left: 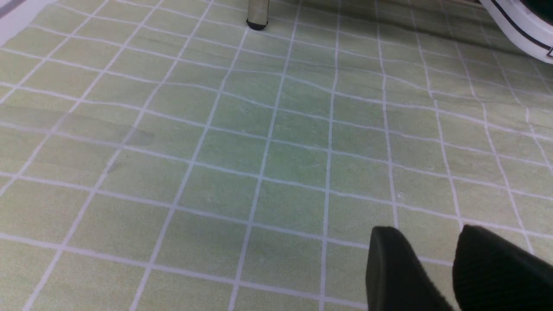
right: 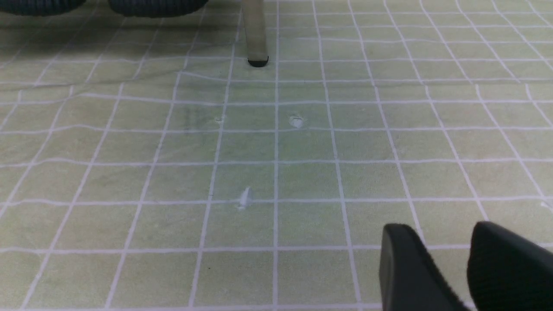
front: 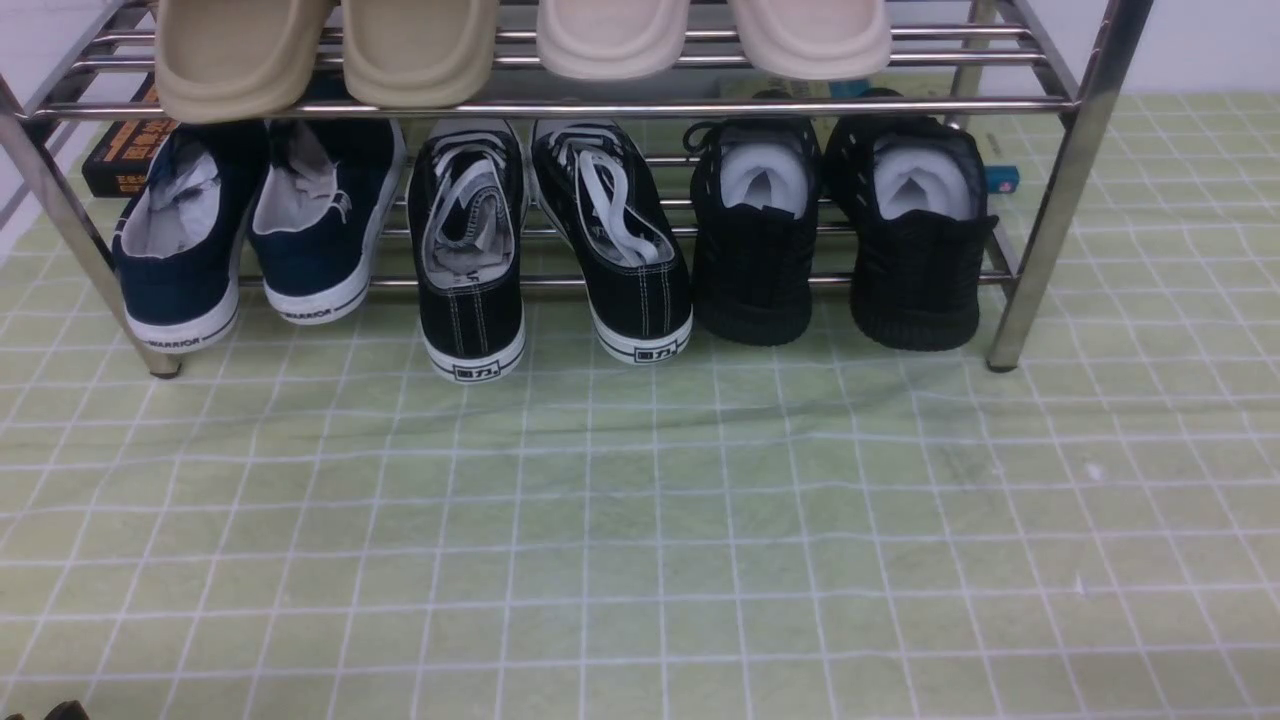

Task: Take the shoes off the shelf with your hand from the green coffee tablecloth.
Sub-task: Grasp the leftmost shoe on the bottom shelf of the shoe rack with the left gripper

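The navy-blue shoes (front: 255, 225) with white soles stand at the left end of the chrome shelf's (front: 560, 105) lower tier, heels toward me, paper stuffed inside. The green coffee tablecloth (front: 640, 540) with its white grid spreads in front of the shelf. My left gripper (left: 427, 231) hovers low over the cloth, well short of the shelf, its black fingers (left: 397, 268) apart with only cloth between them. My right gripper (right: 438, 226) is likewise open over bare cloth. Only the tip of my left gripper shows in the front view.
Black lace-up sneakers (front: 550, 240) sit mid-tier and black knit sneakers (front: 840, 230) at the right. Beige slippers (front: 330, 50) fill the top tier. Shelf legs (left: 257, 17) (right: 258, 47) stand on the cloth. A white shoe sole (left: 522, 30) juts out ahead of the left gripper. A dark box (front: 125, 155) lies behind the shelf.
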